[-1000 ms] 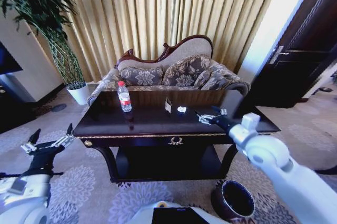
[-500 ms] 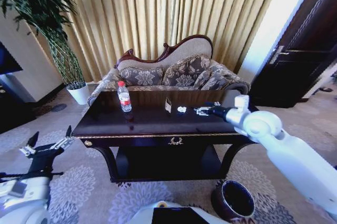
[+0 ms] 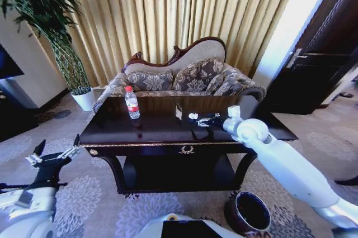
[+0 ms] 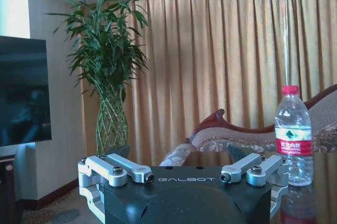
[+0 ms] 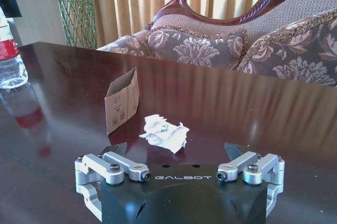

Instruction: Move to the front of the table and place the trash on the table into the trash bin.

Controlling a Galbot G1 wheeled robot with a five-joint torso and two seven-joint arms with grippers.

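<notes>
Change: the right gripper (image 3: 200, 119) has travelled leftward over the table since a second ago, from a little farther right to just right of the crumpled white paper scrap (image 3: 193, 116); the left arm has sunk a little lower at the near left.
Right gripper: it hovers just above the large glossy dark-brown wooden table with gold trim (image 3: 140, 132), its jaws spread apart with nothing between them; in the right wrist view the scrap (image 5: 164, 132) lies just beyond the jaw tips, roughly centred between them, not touching.
Left gripper (image 3: 55, 156): it hangs at the near left, off the table's left end and above the level of its top, jaws spread and empty.
Trash, scrap: it rests on the table right of centre, toward the far edge, just right of a small bent brown cardboard piece (image 5: 121, 99) that stands upright.
Trash, bottle: the small clear plastic bottle with a red label and red cap (image 3: 132, 103) stands upright on the far left part of the table, well apart from the scrap; it also shows in the left wrist view (image 4: 294, 134).
Trash bin: the small round dark brown bucket-shaped bin with a black inside (image 3: 248, 211) sits on the patterned carpet, near right of the table, far lower than its top.
Behind: a floral sofa with a carved wooden frame (image 3: 179, 79) stands just beyond the table's far edge.
</notes>
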